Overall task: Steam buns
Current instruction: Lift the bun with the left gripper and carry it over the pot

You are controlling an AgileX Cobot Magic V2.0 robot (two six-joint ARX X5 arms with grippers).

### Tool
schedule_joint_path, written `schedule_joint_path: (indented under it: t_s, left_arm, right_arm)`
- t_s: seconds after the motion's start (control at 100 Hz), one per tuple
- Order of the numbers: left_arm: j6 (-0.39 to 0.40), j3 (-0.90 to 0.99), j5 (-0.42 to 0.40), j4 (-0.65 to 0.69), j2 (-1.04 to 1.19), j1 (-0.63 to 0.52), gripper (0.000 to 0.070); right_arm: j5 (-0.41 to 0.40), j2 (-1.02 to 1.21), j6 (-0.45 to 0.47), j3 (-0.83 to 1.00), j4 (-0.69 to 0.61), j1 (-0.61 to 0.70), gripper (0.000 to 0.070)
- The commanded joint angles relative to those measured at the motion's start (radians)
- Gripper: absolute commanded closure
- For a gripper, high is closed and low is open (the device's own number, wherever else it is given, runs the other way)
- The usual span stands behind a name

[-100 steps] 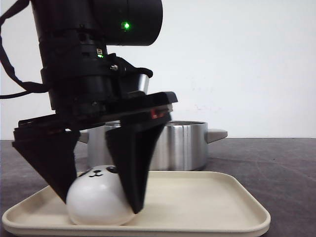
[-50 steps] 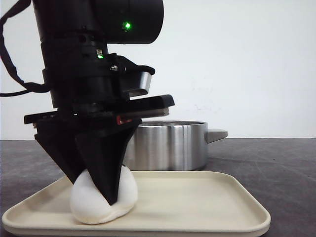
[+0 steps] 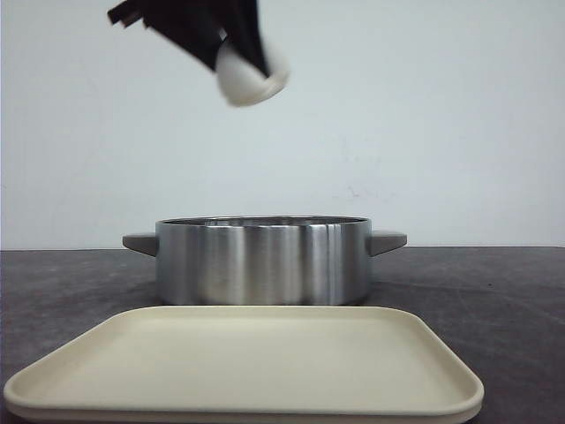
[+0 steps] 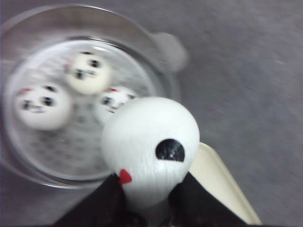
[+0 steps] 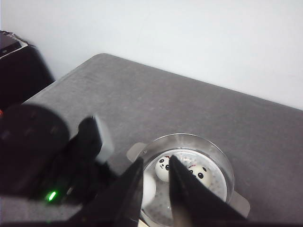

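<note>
My left gripper is shut on a white panda bun and holds it high above the steel pot. In the left wrist view the held bun sits squeezed between the black fingers, over the pot's near rim. Three more panda buns lie face up on the perforated steamer plate inside the pot. My right gripper hangs high over the pot, empty, its jaws a narrow gap apart. Two of the buns show past it.
A cream tray lies on the dark table in front of the pot; its corner shows in the left wrist view. The pot has a handle on each side. The left arm's black body fills the right wrist view beside the pot.
My left gripper closed on the bun on the tray and has lifted it up and toward the pot. The tray now holds nothing.
</note>
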Motion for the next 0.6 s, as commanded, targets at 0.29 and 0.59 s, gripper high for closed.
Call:
schedule_joint_path:
  t_s: [0.29, 0.59]
  left_arm:
    - [0.038, 0.026, 0.146, 0.105, 0.208, 0.18, 0.07]
    - [0.046, 0.031, 0.149, 0.111, 0.361, 0.191, 0.07]
  right_arm:
    - [0.002, 0.013, 0.0, 0.014, 0.01, 0.011, 0.0607]
    - [0.024, 0.014, 0.002, 0.014, -0.002, 0.011, 0.0607]
